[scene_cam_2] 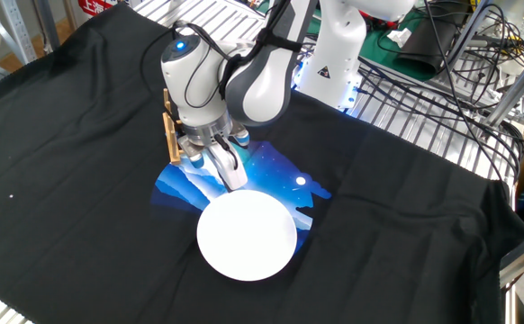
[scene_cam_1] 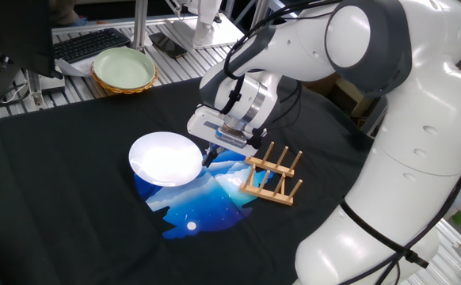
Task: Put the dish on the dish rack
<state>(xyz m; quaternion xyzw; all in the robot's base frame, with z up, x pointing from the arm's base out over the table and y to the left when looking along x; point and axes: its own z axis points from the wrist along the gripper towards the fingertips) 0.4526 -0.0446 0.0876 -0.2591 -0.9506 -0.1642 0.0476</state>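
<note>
Pinching the near rim of the dish (scene_cam_2: pixel 247 234), the gripper (scene_cam_2: pixel 233 179), fingers closed narrowly around its edge.

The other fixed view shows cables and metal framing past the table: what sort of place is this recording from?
Most likely a robotics lab, not a kitchen. A tangle of cables lies on wire shelving, a keyboard sits behind the black-draped table, and the dish lies on cloth.

A red sign with white characters and a warning-triangle label.
</note>
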